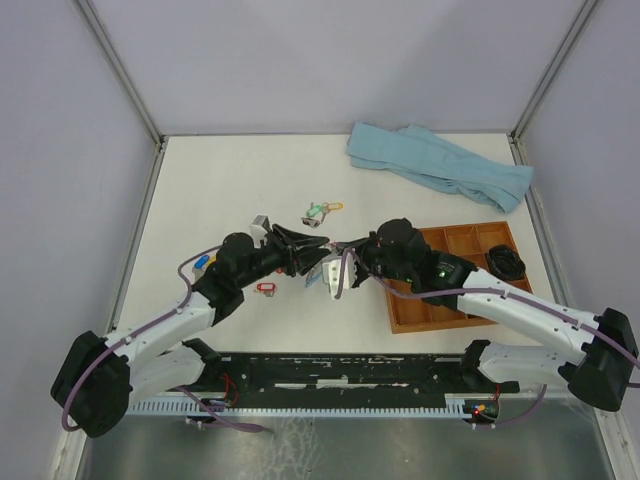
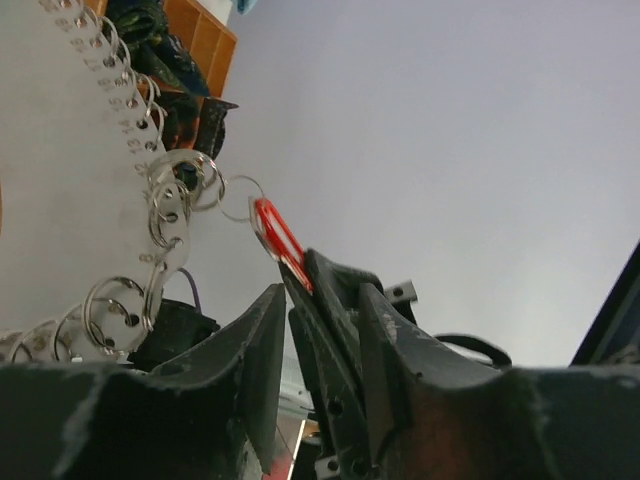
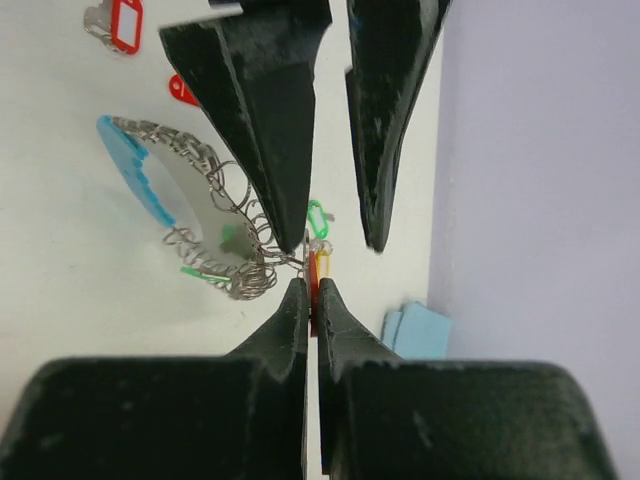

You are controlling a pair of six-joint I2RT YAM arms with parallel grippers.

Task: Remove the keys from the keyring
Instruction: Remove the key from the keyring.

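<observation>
The keyring (image 3: 140,178), a light-blue arc with a tangle of silver rings, hangs between the two arms (image 1: 322,276); its rings (image 2: 165,200) dangle in the left wrist view. My right gripper (image 3: 313,290) is shut on a red-tagged key (image 3: 314,275) that still hangs from those rings (image 2: 278,235). My left gripper (image 2: 325,310) is open, its fingers (image 3: 270,120) standing either side of the right fingertips and touching nothing. The two grippers (image 1: 312,252) (image 1: 342,250) meet tip to tip above the table's middle.
Loose keys lie on the table: a red-tagged one (image 1: 266,288), a green and yellow pair (image 1: 322,210), a blue and yellow pair (image 1: 205,262) and a grey one (image 1: 262,222). A wooden tray (image 1: 410,312) stands right. A blue cloth (image 1: 440,165) lies at the back.
</observation>
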